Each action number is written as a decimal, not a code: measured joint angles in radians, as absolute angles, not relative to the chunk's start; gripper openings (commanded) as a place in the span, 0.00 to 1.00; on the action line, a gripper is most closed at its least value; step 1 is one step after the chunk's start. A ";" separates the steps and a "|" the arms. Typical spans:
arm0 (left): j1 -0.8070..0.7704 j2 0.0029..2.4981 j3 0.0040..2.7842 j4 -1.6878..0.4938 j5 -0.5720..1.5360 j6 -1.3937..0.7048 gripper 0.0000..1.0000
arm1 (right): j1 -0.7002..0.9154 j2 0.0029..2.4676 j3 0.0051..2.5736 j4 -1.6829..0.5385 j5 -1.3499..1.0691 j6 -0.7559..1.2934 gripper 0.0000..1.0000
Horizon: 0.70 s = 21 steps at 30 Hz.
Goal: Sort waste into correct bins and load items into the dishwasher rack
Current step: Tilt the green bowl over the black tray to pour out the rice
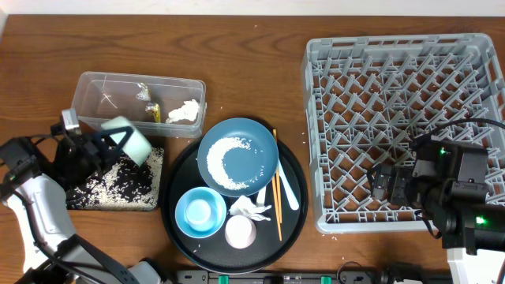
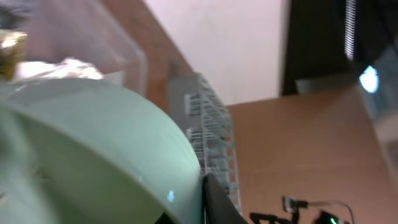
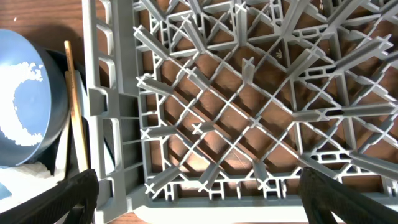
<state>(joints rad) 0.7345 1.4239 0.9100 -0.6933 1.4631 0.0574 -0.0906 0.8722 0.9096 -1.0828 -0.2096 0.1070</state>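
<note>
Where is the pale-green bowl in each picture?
Overhead: the pale-green round bowl is far left, just below the clear plastic tub.
Left wrist: the bowl fills the lower left, very close.
Right wrist: not in it.
Shared landmark: the light-grey plastic lattice rack shows in all three.

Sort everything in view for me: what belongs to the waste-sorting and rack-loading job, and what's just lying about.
Job: pale-green bowl, dark-blue dish, rice, light-blue bowl, white cup, chopsticks, spoon, napkin, clear tub, flat black tray, rack.

Lying about: round black tray, table.
</note>
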 measured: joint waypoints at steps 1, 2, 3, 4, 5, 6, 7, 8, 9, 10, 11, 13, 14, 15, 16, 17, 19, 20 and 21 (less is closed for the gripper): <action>0.733 1.424 0.912 -0.692 1.463 0.061 0.06 | -0.091 0.872 0.910 -1.083 -0.210 0.107 0.99; 0.732 1.424 0.912 -0.691 1.454 0.059 0.06 | -0.090 0.872 0.910 -1.083 -0.210 0.107 0.99; 0.731 1.424 0.912 -0.691 1.422 0.047 0.06 | -0.091 0.872 0.910 -1.083 -0.209 0.107 0.99; 0.731 1.424 0.913 -0.694 1.383 0.023 0.06 | -0.091 0.872 0.910 -1.084 -0.209 0.107 0.99; 0.731 1.424 0.913 -0.696 1.360 0.007 0.06 | -0.091 0.872 0.910 -1.084 -0.209 0.107 0.99; 0.730 1.424 0.913 -0.698 1.358 0.001 0.06 | -0.091 0.872 0.910 -1.084 -0.209 0.107 0.99; 0.728 1.424 0.913 -0.695 1.370 0.001 0.06 | -0.091 0.872 0.910 -1.084 -0.209 0.107 0.99; 0.725 1.424 0.913 -0.689 1.391 0.000 0.06 | -0.090 0.872 0.910 -1.084 -0.209 0.107 0.99; 0.720 1.424 0.913 -0.675 1.417 0.000 0.06 | -0.091 0.872 0.910 -1.084 -0.209 0.107 0.99; 0.714 1.423 0.914 -0.660 1.445 -0.002 0.06 | -0.091 0.872 0.910 -1.084 -0.209 0.107 0.99; 0.707 1.422 0.916 -0.647 1.466 -0.010 0.06 | -0.090 0.872 0.910 -1.084 -0.209 0.107 0.99; 0.694 1.414 0.923 -0.631 1.491 -0.028 0.06 | -0.091 0.872 0.910 -1.085 -0.209 0.107 0.99; 0.686 1.405 0.930 -0.626 1.499 -0.035 0.06 | -0.091 0.872 0.910 -1.085 -0.209 0.107 0.99; 0.676 1.393 0.941 -0.620 1.509 -0.044 0.06 | -0.090 0.872 0.910 -1.085 -0.209 0.107 0.99; 0.665 1.378 0.950 -0.616 1.514 -0.050 0.06 | -0.091 0.872 0.910 -1.085 -0.209 0.107 0.99; 0.653 1.359 0.960 -0.607 1.516 -0.056 0.06 | -0.091 0.872 0.910 -1.085 -0.209 0.107 0.99; 0.622 1.310 0.984 -0.587 1.496 -0.084 0.06 | -0.090 0.872 0.910 -1.084 -0.209 0.107 0.99; 0.608 1.290 0.995 -0.582 1.479 -0.097 0.06 | -0.090 0.872 0.910 -1.084 -0.209 0.107 0.99; 0.586 1.265 1.008 -0.578 1.450 -0.113 0.06 | -0.090 0.872 0.910 -1.084 -0.209 0.107 0.99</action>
